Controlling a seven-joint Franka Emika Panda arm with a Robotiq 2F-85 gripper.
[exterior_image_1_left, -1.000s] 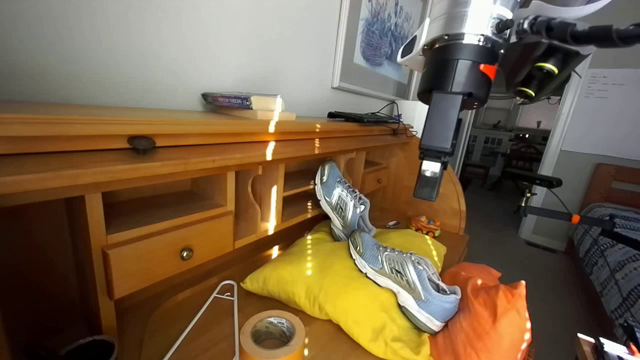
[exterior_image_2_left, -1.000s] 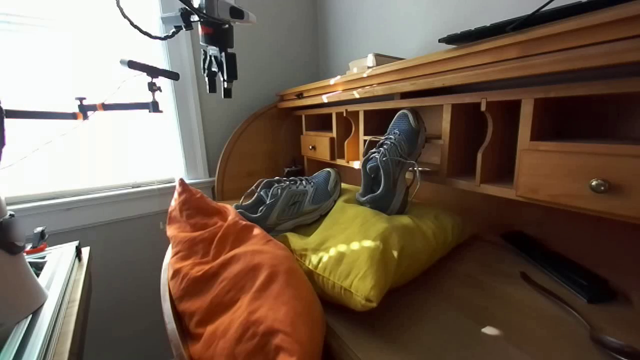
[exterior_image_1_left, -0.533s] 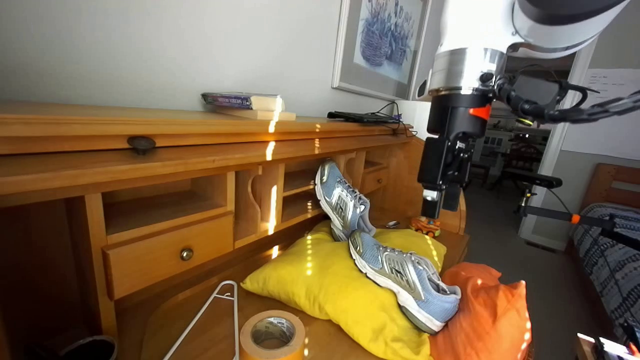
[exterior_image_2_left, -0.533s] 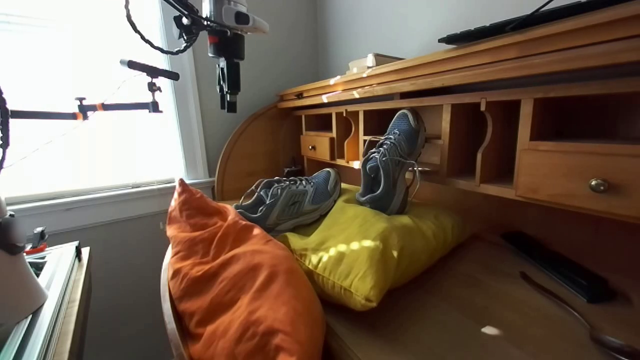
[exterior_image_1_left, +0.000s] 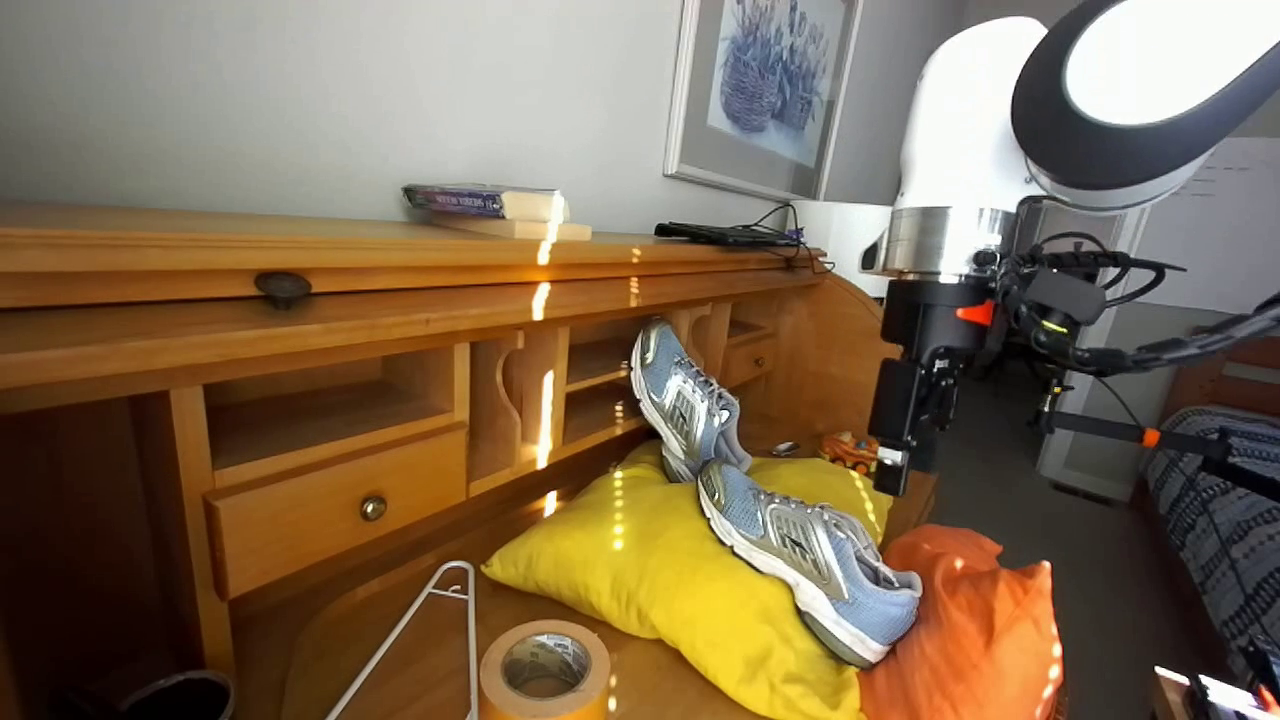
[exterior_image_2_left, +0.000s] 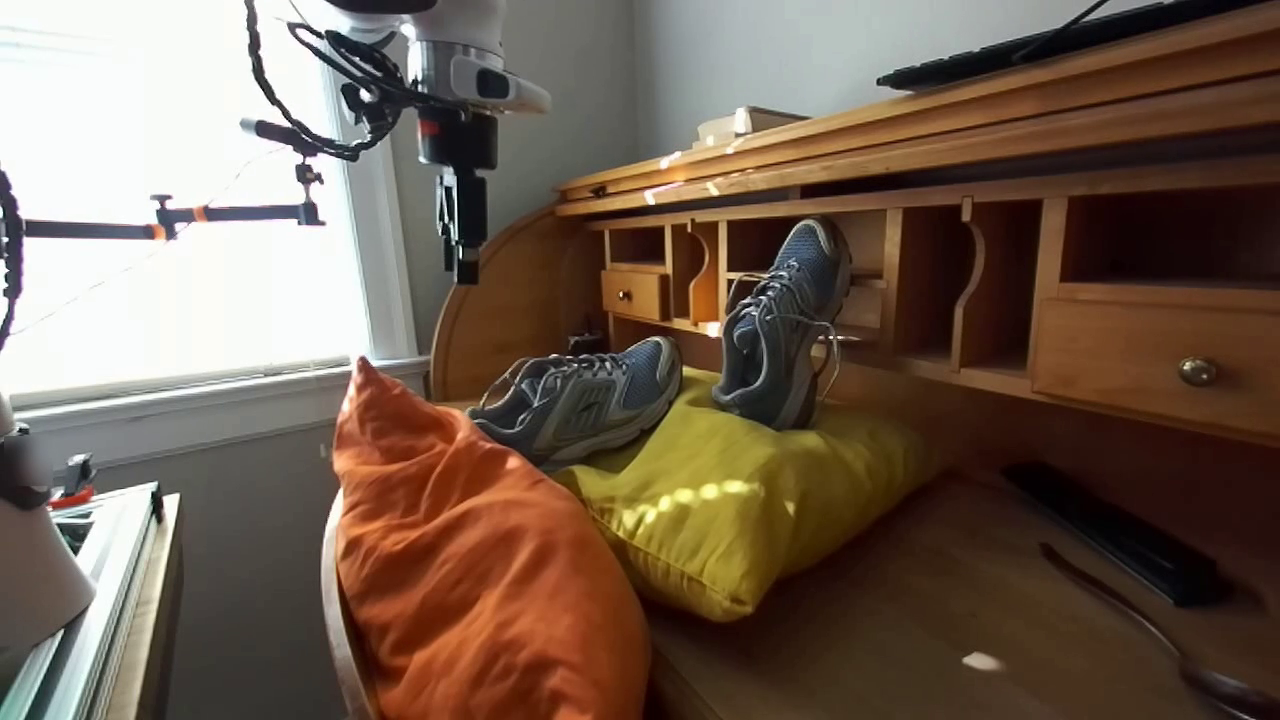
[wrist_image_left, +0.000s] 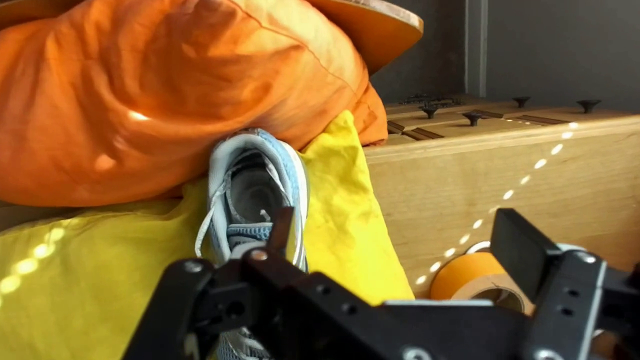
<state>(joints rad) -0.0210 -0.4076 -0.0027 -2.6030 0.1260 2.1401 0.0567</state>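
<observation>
Two sneakers (exterior_image_1_left: 800, 555) rest on a yellow pillow (exterior_image_1_left: 660, 580); the pincer (wrist_image_left: 392, 230) (spread wide) hangs higher.

In an exterior view, tool (exterior_image_2_left: 457, 266) has decent air below, but shoes (exterior_image_2_left: 588, 402) block right, orange pillow (exterior_image_2_left: 485, 560) blocks near.

From opposite ends, nearby, both exterior views face slantwise into this desk (exterior_image_1_left: 340, 322), sharing the shoes (exterior_image_1_left: 800, 552); the wrist view peers down over one, closer, with tape (wrist_image_left: 465, 276) at four o'clock.
</observation>
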